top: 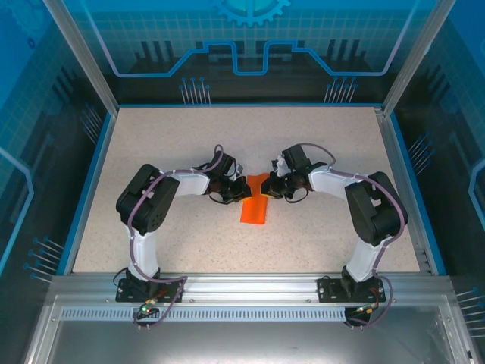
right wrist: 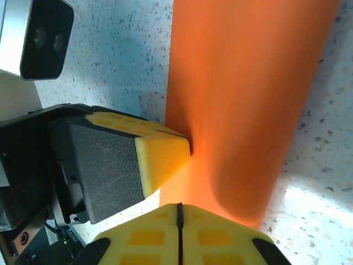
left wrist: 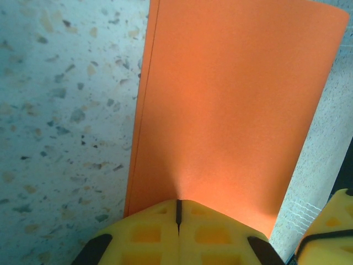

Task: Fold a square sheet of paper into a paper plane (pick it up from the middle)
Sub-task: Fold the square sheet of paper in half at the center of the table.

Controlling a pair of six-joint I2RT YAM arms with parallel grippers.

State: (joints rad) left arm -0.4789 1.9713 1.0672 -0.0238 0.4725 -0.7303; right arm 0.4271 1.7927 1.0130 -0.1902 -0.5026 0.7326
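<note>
Item: paper (top: 255, 212), orange, folded narrow, on tabletop (top: 151, 152). I see L fingers (left wrist: 146, 238) & R fingers (right wrist: 144, 238) each pressed together, at the middle of its length.

1. We can read no words, numbers, labels or brand names in any of these views.
2. The one sign we can make out is a blue gear emblem (top: 251, 9) printed on the back panel (top: 250, 45). The upper edge of the top view cuts it off.
3. Below that emblem the same panel carries blue outline graphics and a fine grid pattern, with no lettering in them that we can read.
</note>
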